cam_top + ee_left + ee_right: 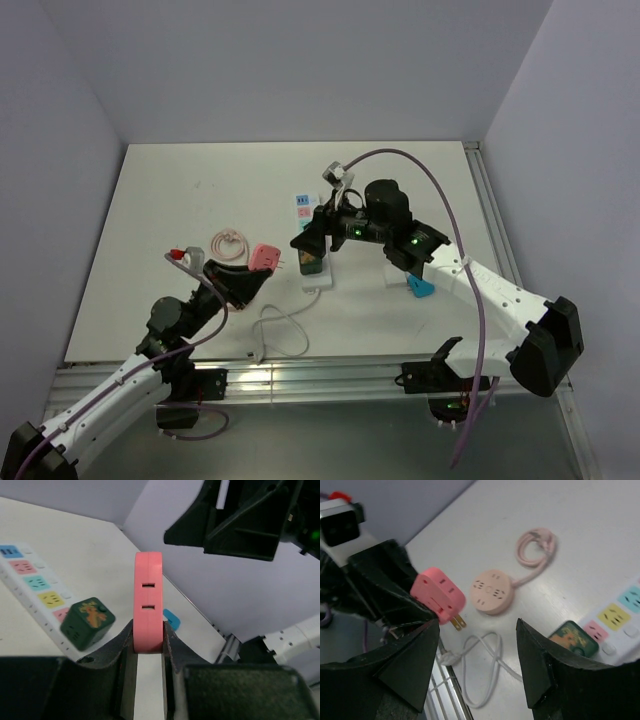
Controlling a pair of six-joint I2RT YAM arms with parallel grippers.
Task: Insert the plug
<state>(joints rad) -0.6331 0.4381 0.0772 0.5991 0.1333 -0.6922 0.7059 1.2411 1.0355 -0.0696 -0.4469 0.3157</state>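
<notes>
Two brass prongs to square against the white power strip, flat pink plastic plug clamped in left jaws; right jaws parted, empty.

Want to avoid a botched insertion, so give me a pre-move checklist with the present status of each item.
1. Left gripper shut firmly on the pink adapter: ok.
2. Adapter's prongs exposed, nothing on them: ok.
3. Free sockets on the power strip: ok, the coloured ones beyond the green cube look unoccupied.
4. Adapter lined up over a socket: not ok, it is held beside the strip, apart from it.
5. Right gripper open and carrying nothing: ok.
6. Right gripper clear of the insertion path: cannot tell, it hangs over the strip near the green cube.
</notes>
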